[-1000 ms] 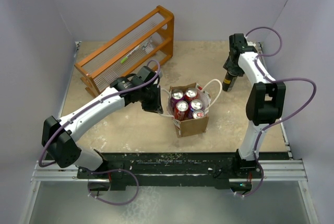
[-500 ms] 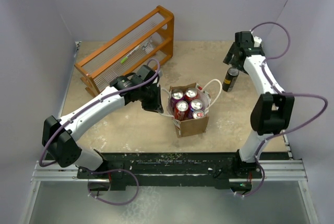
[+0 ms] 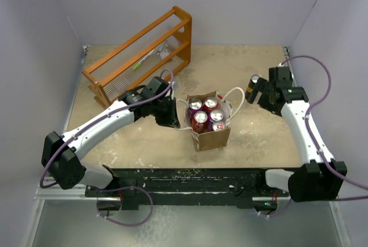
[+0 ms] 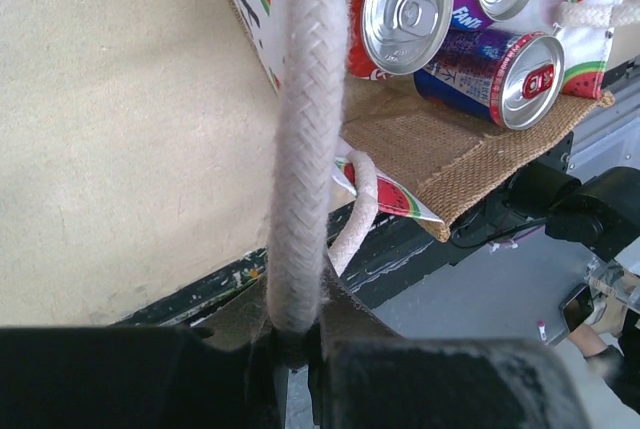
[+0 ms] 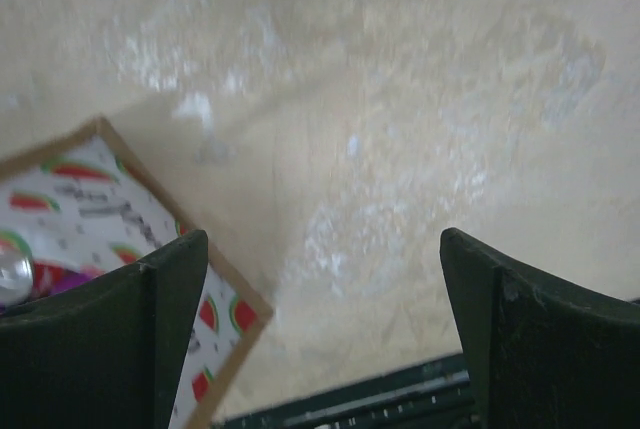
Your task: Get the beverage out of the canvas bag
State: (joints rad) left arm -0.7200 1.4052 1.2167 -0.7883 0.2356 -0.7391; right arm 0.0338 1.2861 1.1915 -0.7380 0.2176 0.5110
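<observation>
- Tan table (image 3: 259, 143), purple walls; orange rack (image 3: 138, 57) sits back left, out of my path.
- canvas bag (image 3: 211, 137) is mid-table with five cans (image 3: 200, 118) packed inside. It's light, so I judge that lifting one can could drag or tip it.
- right gripper (image 5: 320, 329) is spread wide and empty, near a dark can (image 3: 252, 87) standing on the table. A careless swing could topple it.
- left gripper (image 4: 293, 349) is clamped on the white rope handle (image 4: 300, 149). The pinch point is dark and probably secure; a slip frees the bag.
</observation>
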